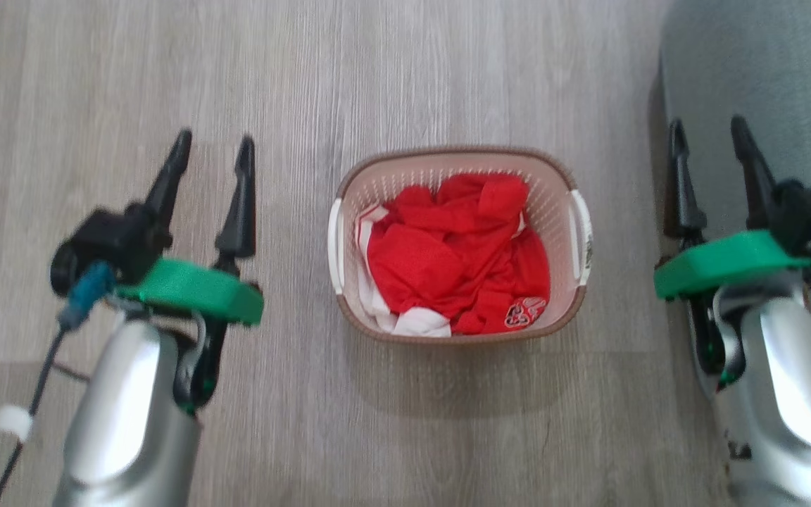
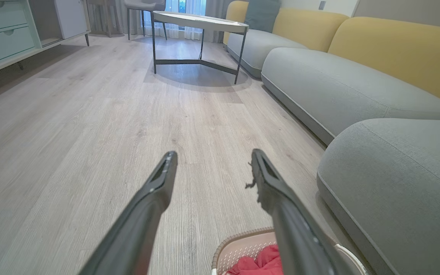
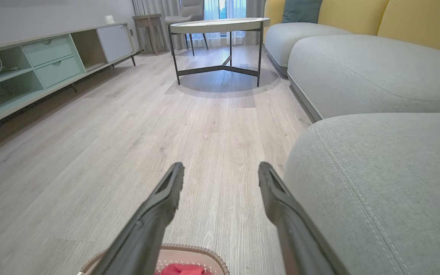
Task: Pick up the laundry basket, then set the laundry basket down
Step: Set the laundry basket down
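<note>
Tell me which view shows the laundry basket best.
Head view: the whole laundry basket shows from above, rim, handles and the red clothes inside. Each wrist view catches a slice of its rim at the bottom edge.

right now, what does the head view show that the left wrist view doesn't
Head view adds: the whole laundry basket with both white handles, the white garment among the red clothes, and the right gripper, open. Left wrist view adds: the round coffee table, the sofa's yellow backs, a pale green drawer cabinet. Shared: the left gripper, open, the basket's rim with red clothes, wood floor, grey sofa seat.
</note>
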Controlling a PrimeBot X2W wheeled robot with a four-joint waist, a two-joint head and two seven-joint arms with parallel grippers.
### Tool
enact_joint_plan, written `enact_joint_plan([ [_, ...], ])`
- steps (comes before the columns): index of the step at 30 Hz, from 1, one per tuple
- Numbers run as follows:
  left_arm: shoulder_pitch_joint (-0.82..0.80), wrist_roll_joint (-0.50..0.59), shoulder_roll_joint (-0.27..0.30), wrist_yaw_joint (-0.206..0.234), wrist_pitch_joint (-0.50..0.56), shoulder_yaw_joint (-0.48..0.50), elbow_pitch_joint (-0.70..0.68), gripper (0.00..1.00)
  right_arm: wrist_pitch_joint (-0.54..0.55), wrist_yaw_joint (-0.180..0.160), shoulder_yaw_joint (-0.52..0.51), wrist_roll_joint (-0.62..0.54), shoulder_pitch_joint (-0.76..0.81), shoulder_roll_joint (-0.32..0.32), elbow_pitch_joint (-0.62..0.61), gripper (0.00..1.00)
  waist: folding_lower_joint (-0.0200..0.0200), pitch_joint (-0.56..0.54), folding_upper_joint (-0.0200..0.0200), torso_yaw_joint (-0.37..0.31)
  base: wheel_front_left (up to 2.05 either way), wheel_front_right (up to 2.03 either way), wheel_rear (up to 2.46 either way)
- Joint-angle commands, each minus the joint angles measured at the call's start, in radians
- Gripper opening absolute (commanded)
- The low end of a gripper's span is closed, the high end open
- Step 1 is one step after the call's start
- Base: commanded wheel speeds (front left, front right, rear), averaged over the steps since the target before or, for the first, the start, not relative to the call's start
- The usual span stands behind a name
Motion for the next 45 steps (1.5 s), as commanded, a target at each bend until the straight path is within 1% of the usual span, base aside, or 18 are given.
enact_joint_plan([
  [1, 0.003, 0.008, 0.015, 0.001, -0.005, 0.041, -0.04, 1.0, -0.008, -0.006, 0.025, 0.007, 0.013, 0.012, -0.039, 1.0, 0.0001, -0.026, -0.0001, -0.01, 0.0, 0.0, 0.0],
  [7, 0.136, 0.026, 0.002, 0.012, -0.005, 0.044, -0.111, 1.0, -0.008, -0.006, 0.025, 0.043, 0.119, 0.012, -0.102, 1.0, 0.0001, -0.1, -0.0001, -0.019, 0.0, 0.0, 0.0],
  [12, 0.213, 0.024, 0.003, 0.027, -0.003, 0.045, -0.157, 1.0, -0.008, -0.006, 0.03, 0.064, 0.184, 0.012, -0.124, 1.0, 0.0001, -0.149, -0.0001, -0.023, 0.0, 0.0, 0.0],
  [24, 0.342, 0.02, 0.017, 0.055, 0.079, 0.026, -0.286, 1.0, -0.008, -0.006, 0.045, 0.062, 0.296, 0.012, -0.152, 1.0, 0.0001, -0.235, -0.0001, -0.004, 0.0, 0.0, 0.0],
  [34, 0.425, 0.005, 0.027, 0.08, 0.138, 0.025, -0.313, 1.0, 0.042, -0.006, 0.039, 0.053, 0.37, 0.012, -0.195, 1.0, 0.0001, -0.305, -0.0001, -0.003, 0.0, 0.0, 0.0],
  [42, 0.454, 0.002, 0.031, 0.097, 0.16, 0.022, -0.329, 1.0, 0.078, -0.006, 0.036, 0.051, 0.411, 0.012, -0.231, 1.0, 0.0001, -0.33, -0.0001, -0.001, 0.0, 0.0, 0.0],
  [45, 0.466, 0.011, 0.033, 0.114, 0.164, 0.025, -0.33, 1.0, 0.084, -0.006, 0.036, 0.053, 0.426, 0.012, -0.235, 1.0, 0.0001, -0.344, -0.0001, -0.002, 0.0, 0.0, 0.0],
])
